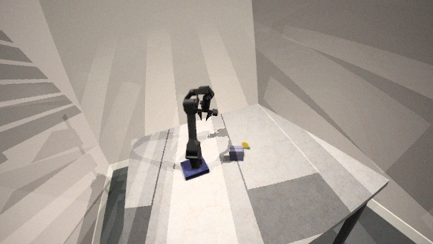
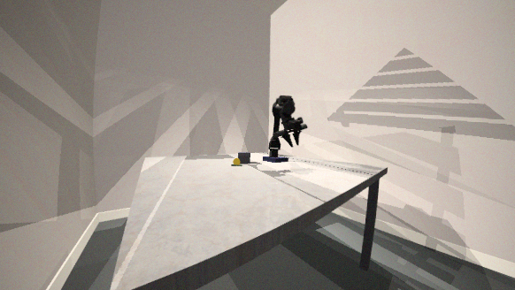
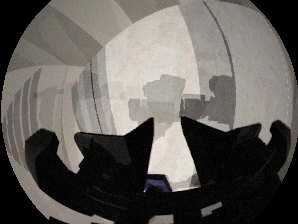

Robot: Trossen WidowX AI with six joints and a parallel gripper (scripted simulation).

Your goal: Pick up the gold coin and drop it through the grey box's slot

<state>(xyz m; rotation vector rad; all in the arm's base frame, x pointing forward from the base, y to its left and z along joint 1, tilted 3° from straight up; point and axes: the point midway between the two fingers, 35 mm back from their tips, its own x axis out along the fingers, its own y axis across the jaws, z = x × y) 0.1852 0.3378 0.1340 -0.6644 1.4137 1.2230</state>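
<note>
Upright, the gold coin [image 1: 245,144] [image 2: 236,162] stands edge-down; the hand [image 1: 204,119] [image 2: 294,145] [image 3: 166,120] hangs partly open, gripping nothing.

Coin [image 2: 236,162] standing in green holder [image 2: 236,165], near grey box [image 2: 244,157]; tool [image 2: 293,140] hanging above surface [image 2: 208,208], fingers apart, pointing down.

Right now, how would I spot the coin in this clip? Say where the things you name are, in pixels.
Find the arm's blue base [image 1: 184,172] [image 2: 266,158] on the table [image 1: 283,201] [image 2: 199,212]. Near it sits a small grey box [image 1: 236,154] [image 2: 244,157]; the coin [image 1: 245,144] [image 2: 236,162] is right by that box, the only yellow, rounded thing there.
</note>
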